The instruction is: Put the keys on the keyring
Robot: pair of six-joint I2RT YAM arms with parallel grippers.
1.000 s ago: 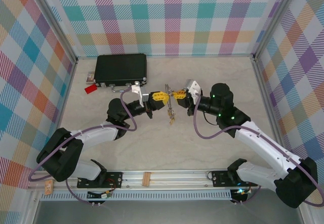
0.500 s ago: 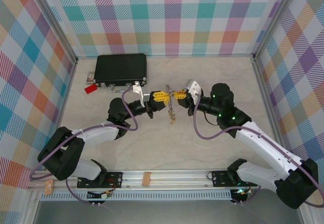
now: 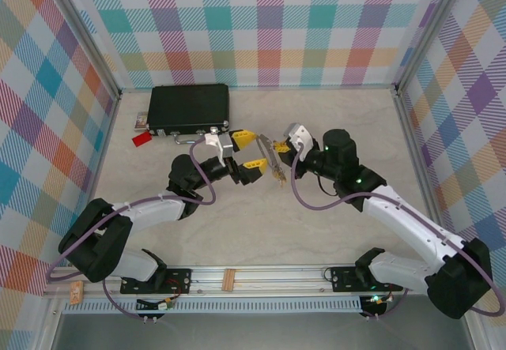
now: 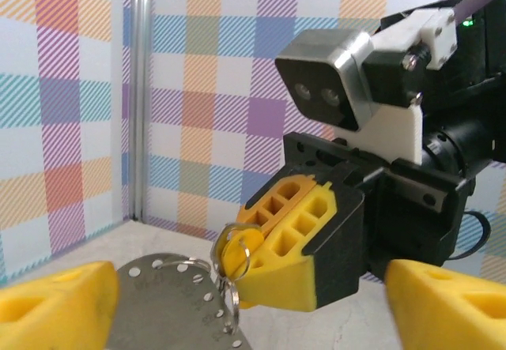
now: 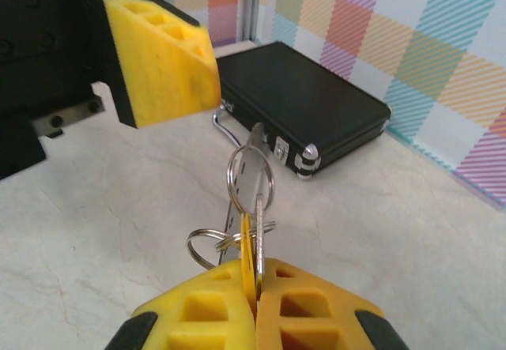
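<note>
1. At the centre of the overhead view, the keys between the left gripper and right gripper are showing too small to count.
2. In the left wrist view, the bottom edge is cutting off a holed metal plate and both yellow fingers.
3. In the right wrist view, the keys' lower ends are hiding between the right gripper's fingers, and a yellow finger at upper left is covering the black case's left corner.

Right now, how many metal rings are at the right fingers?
3: the large keyring upright above the shut right fingers, a smaller ring low on its left, a flatter ring crossing behind the keys. Others may be hidden.
</note>
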